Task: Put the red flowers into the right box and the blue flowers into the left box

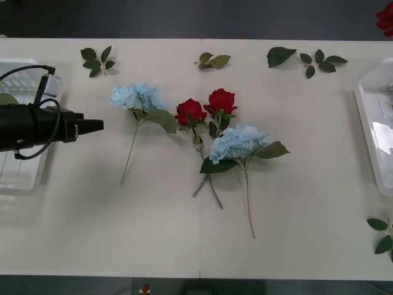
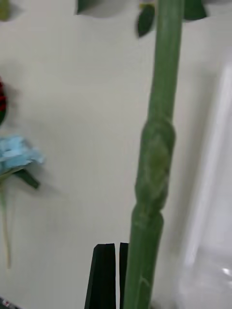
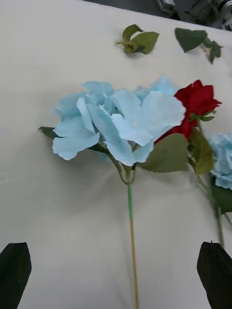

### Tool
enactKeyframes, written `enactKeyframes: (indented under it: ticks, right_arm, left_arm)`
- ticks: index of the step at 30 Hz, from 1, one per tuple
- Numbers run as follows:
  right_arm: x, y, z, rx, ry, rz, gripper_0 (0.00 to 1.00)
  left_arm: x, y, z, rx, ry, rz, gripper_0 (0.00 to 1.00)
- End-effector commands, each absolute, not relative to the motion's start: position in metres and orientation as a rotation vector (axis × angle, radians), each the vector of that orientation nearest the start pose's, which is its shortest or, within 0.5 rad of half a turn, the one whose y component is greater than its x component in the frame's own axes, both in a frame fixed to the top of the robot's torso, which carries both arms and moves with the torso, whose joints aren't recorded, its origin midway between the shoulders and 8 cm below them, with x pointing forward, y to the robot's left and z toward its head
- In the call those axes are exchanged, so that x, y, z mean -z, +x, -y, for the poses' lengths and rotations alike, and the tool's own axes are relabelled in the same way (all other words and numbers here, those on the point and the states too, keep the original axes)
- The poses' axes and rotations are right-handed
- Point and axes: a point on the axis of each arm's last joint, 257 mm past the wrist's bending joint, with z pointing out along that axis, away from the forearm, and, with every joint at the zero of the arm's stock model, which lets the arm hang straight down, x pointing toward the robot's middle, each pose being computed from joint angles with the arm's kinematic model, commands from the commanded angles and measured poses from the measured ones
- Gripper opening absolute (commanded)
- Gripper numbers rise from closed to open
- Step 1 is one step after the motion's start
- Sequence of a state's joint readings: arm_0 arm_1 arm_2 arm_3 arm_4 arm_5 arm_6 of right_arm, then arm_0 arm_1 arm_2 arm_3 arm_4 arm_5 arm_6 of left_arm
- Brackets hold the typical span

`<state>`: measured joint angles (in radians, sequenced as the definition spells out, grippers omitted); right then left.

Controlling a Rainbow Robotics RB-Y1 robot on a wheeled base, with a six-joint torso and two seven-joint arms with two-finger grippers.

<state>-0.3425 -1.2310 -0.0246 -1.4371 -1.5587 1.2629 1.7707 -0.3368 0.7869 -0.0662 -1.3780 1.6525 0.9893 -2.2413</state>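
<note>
Two blue flowers are counted on the table [image 1: 307,246]: one [image 1: 136,96] toward the left box, one [image 1: 238,142] at the middle. Two red flowers [image 1: 206,106] are seen lying between them, and part of a third red bloom [image 1: 385,17] is seen at the far right corner. Two boxes are counted, the left box [image 1: 18,181] at the left edge and the right box [image 1: 368,123] at the right edge. Four loose leaf sprigs [image 1: 98,61] are counted along the far edge, and one more [image 1: 384,233] near the right corner.
</note>
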Motion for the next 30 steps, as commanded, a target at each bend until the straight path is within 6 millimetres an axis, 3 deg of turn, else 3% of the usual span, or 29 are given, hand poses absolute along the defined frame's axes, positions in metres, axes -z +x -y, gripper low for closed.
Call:
enactKeyframes:
  ticks: [1,6,12,17,21,22,24,25,26,27,28,29,30]
  right_arm:
    - [0.111,0.492,0.47,-0.196,-0.155,-2.469,0.0]
    - [0.129,0.488,0.529,0.071,-0.108,-2.522,0.0]
    - [0.148,0.479,0.578,0.262,-0.047,-2.561,0.0]
    - [0.158,0.473,0.607,0.36,0.0,-2.571,0.0]
    - [0.167,0.473,0.618,0.359,0.054,-2.561,0.0]
    - [0.168,0.472,0.619,0.361,0.058,-2.56,0.0]
    - [0.171,0.474,0.622,0.365,0.071,-2.551,0.0]
    - [0.171,0.474,0.623,0.365,0.074,-2.55,0.0]
    - [0.172,0.473,0.623,0.358,0.084,-2.551,0.0]
    - [0.172,0.474,0.622,0.354,0.084,-2.55,0.03]
    - [0.172,0.474,0.622,0.352,0.087,-2.548,0.33]
    - [0.172,0.474,0.621,0.343,0.096,-2.55,0.7]
    - [0.173,0.474,0.62,0.341,0.098,-2.551,0.85]
  left_arm:
    - [0.202,0.549,-0.236,0.701,0.434,-2.061,1.0]
    - [0.224,0.562,-0.215,0.625,0.462,-2.09,1.0]
    - [0.246,0.568,-0.2,0.523,0.51,-2.125,1.0]
    - [0.259,0.572,-0.192,0.445,0.543,-2.147,1.0]
    - [0.264,0.579,-0.19,0.365,0.566,-2.16,0.98]
    - [0.265,0.58,-0.19,0.356,0.562,-2.164,0.93]
    - [0.266,0.583,-0.187,0.346,0.529,-2.18,0.7]
    - [0.266,0.584,-0.186,0.343,0.526,-2.181,0.63]
    - [0.266,0.586,-0.183,0.338,0.515,-2.185,0.46]
    - [0.265,0.587,-0.182,0.337,0.512,-2.185,0.41]
    - [0.265,0.588,-0.181,0.335,0.504,-2.187,0.31]
    - [0.265,0.588,-0.18,0.333,0.501,-2.189,0.18]
    - [0.265,0.588,-0.18,0.331,0.502,-2.189,0.12]
